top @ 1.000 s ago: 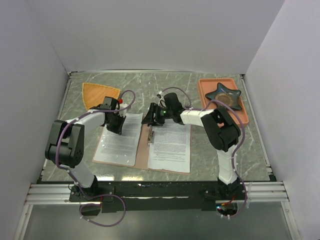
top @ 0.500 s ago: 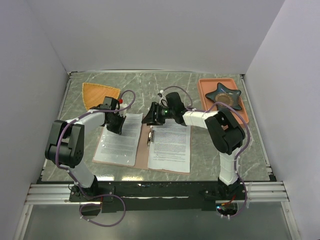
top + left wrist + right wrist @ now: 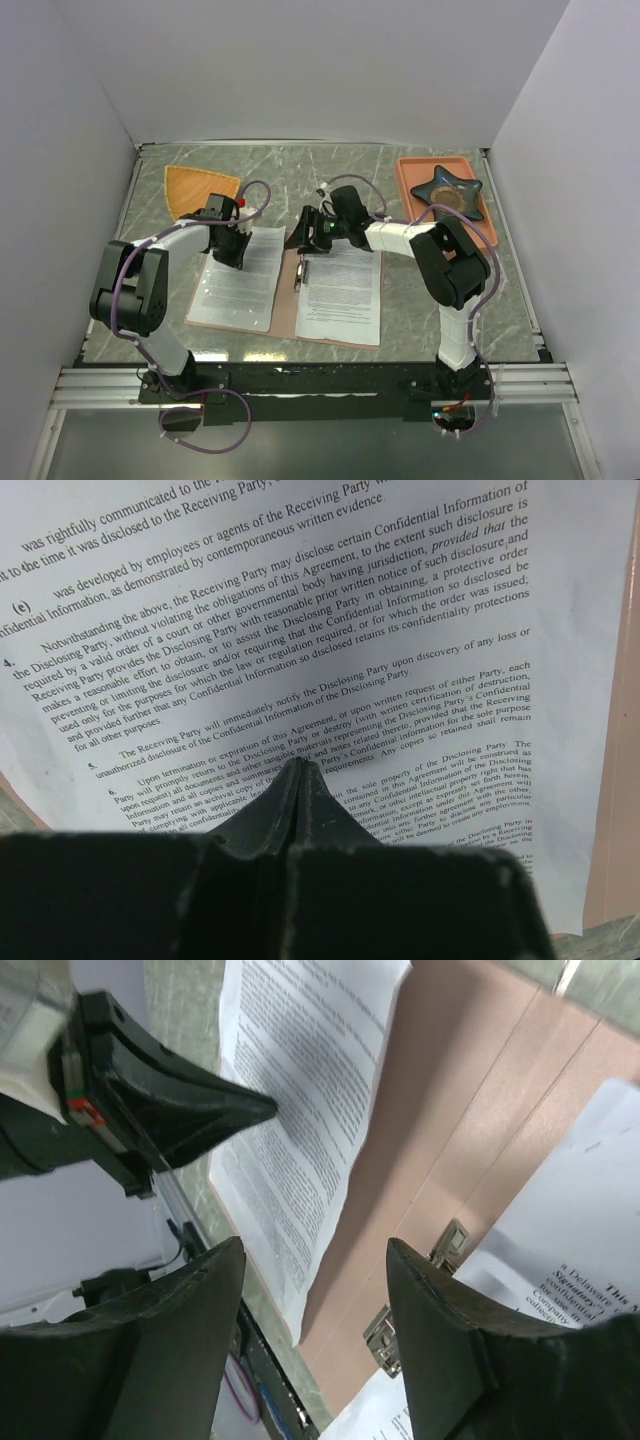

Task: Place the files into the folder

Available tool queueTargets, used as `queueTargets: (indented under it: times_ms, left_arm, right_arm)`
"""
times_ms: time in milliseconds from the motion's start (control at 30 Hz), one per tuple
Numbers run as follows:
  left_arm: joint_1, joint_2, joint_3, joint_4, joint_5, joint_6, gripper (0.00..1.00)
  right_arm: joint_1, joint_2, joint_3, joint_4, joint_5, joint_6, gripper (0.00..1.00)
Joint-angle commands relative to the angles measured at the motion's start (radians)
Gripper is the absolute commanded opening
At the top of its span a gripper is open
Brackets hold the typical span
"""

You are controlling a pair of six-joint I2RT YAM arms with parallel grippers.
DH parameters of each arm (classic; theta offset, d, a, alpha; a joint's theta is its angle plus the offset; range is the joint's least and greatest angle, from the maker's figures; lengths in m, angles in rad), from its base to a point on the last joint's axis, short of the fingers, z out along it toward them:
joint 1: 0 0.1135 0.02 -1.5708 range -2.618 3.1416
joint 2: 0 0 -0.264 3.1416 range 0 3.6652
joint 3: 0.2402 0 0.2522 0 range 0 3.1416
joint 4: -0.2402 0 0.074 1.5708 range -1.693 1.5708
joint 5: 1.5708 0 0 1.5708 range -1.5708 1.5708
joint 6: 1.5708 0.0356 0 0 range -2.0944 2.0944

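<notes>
Left hand (image 3: 300,770) pinched shut, empty, tip pressing far end of left file (image 3: 238,285) | right hand (image 3: 303,236) gaping, empty, hovering over folder (image 3: 287,305) crease just to its right | file lying lengthwise near-to-far on open folder

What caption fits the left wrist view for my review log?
Closed left gripper, tip down on a printed sheet lying on the pinkish-brown folder.

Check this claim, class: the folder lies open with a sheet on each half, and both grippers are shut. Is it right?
Not quite. The folder does lie open, left sheet and right sheet on its halves, but only the left gripper is shut. The right wrist view shows the right gripper open.
</notes>
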Motion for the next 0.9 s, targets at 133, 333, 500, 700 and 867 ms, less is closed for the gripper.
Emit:
queueTargets:
  times_ms: [133,333,500,700,867]
  left_arm:
    - [0.001,-0.015,-0.020,-0.005,-0.025,0.016,0.02]
    - [0.001,-0.017,-0.026,-0.006,-0.023,0.017,0.02]
    - [0.001,-0.017,-0.028,-0.005,-0.020,0.021,0.02]
    - [0.001,-0.017,-0.030,-0.005,-0.020,0.021,0.02]
    - [0.001,-0.020,-0.031,-0.005,-0.019,0.021,0.02]
  right_arm:
    - [-0.020,0.007,0.133,-0.030,0.043,-0.046,0.67]
    - [-0.021,0.069,0.172,-0.057,0.046,-0.057,0.66]
    - [-0.024,0.100,0.169,-0.062,0.038,-0.061,0.66]
    - [-0.030,0.133,0.152,-0.028,0.023,-0.060,0.66]
    - [-0.030,0.143,0.138,-0.008,0.012,-0.052,0.66]
